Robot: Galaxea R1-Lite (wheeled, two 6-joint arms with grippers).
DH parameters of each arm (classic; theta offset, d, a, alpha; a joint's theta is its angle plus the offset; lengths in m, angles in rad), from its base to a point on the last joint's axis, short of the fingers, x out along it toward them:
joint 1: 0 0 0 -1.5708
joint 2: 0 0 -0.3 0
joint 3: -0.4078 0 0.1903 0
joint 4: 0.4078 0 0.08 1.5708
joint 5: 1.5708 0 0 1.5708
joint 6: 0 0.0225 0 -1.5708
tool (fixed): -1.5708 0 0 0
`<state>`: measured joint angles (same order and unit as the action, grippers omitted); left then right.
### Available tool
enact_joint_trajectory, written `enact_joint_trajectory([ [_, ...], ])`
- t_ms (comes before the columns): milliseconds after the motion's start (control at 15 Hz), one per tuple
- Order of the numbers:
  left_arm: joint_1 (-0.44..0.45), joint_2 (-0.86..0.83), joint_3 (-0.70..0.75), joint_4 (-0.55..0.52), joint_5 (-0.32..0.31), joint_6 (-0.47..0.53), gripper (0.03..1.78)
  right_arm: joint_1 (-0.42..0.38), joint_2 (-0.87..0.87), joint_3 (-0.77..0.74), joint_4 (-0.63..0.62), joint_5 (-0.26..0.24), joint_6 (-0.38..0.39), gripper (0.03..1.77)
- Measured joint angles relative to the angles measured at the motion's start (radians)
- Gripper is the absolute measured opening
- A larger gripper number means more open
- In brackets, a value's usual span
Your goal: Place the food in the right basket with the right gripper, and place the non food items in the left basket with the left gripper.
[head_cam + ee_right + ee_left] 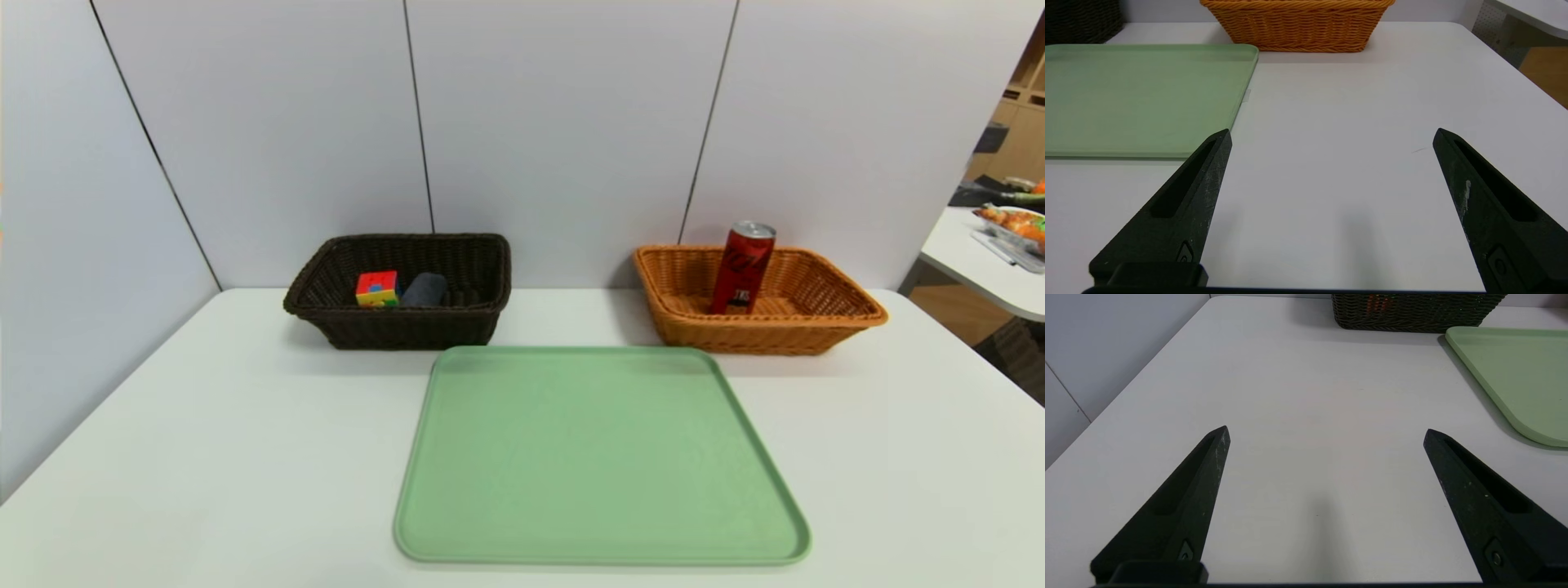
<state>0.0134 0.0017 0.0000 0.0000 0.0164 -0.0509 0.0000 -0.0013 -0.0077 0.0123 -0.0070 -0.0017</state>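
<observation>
The red can (743,268) stands nearly upright in the orange basket (767,336), at two o'clock, long axis leaning slightly right. Left gripper (1327,433) and right gripper (1334,130) hover over the table, both wide open.

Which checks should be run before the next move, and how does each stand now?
1. Red can inside the orange-tan basket: ok, leaning.
2. Puzzle cube and grey cloth roll inside the dark brown basket: ok.
3. Green tray bare: ok.
4. Left claw, over the table's left part, open and empty: ok.
5. Right claw, over the table's right part, open and empty: ok.
6. Can's base flat on the basket floor: cannot tell, rim hides it.
</observation>
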Motion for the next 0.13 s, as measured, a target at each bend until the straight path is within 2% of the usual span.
enact_joint_trajectory([
  [133, 0.000, 0.000, 0.000, 0.000, 0.000, -0.001, 1.69, 0.000, 0.000, 0.003, -0.004, 0.000, 0.004, 1.70],
])
